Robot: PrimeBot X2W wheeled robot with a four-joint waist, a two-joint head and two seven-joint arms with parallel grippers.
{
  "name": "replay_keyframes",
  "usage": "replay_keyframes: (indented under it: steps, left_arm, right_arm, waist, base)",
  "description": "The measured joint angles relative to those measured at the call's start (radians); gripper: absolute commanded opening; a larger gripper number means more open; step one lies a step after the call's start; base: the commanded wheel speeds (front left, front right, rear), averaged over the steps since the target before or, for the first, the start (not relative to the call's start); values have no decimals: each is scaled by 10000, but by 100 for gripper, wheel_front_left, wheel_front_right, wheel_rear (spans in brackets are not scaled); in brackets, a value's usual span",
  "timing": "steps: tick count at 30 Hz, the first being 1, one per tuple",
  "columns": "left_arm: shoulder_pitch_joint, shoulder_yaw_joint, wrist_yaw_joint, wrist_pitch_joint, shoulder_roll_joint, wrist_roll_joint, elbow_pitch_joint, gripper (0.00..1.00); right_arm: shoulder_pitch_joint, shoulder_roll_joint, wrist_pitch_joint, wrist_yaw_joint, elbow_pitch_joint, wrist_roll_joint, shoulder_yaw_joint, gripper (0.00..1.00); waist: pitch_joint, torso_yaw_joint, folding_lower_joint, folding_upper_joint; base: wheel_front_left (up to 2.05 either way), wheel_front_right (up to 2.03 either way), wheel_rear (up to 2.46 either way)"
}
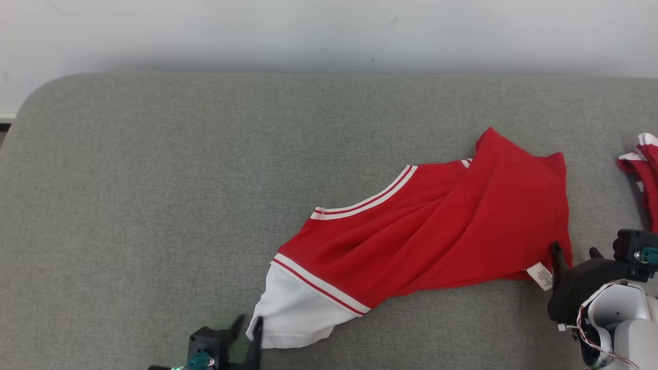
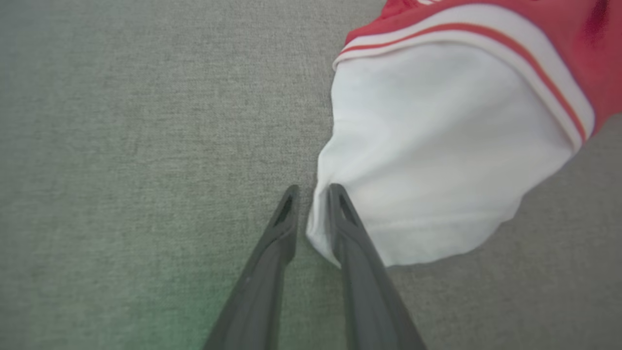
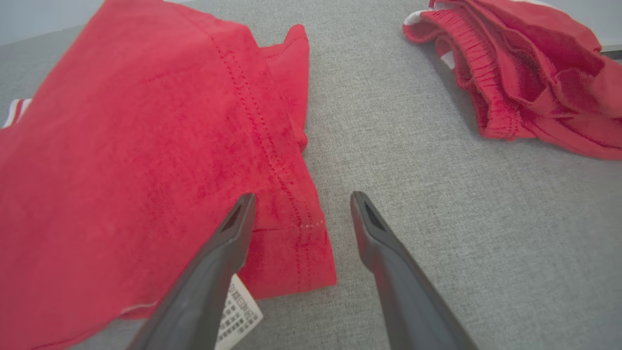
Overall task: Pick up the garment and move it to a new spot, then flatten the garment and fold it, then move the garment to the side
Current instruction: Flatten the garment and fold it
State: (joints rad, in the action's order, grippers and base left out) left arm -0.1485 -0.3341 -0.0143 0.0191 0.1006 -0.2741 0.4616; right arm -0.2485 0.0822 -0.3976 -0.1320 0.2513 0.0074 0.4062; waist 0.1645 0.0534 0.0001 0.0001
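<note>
Left gripper: narrow, its 2 dark fingers close together, with the near edge of the garment's white panel lying between them. Thin strip of grey visible between 1 finger and the cloth; impossible to tell whether clamped or merely set around the edge. In the head view, low at the bottom edge, at the white corner nearest the robot.

Right gripper: wide open, poised at the garment's near right corner. 1 finger over the red hem, the other over bare worktop. White label sticking out from under the hem, just beside the finger over the cloth.

Garment: red, with white-and-red striped trim and the white panel at its left end. Spread slantwise over the middle and right of the worktop, creased in long folds, running from the left gripper at lower left up to a peaked corner at upper right.

Worktop: grey woven cover, rounded far left corner.

Second garment: red, crumpled in a heap near the right edge of the head view, apart from the first, beyond the right gripper.

Wall: pale, behind the worktop.
</note>
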Motion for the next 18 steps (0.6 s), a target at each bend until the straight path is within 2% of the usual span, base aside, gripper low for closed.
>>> replay_keyframes:
  steps: [3, 9, 18]
  left_arm:
    - [-84, -8, 138, 257, 119, 186, -161, 100]
    - [-86, -209, 38, 481, 545, 458, -663, 100]
    - [-67, -777, -491, -508, 1045, 596, -1152, 100]
  right_arm:
    - [-37, -6, -29, 0, -153, 0, 31, 100]
    - [201, -59, -13, 0, -545, 59, 71, 100]
    - [541, -182, -165, 0, -1110, 104, 111, 100]
  waist:
    - [95, 126, 1, 0]
    - [152, 241, 0, 1]
    - [146, 37, -1, 0]
  base:
    - [0, 0, 0]
    - [0, 0, 0]
    - [0, 0, 0]
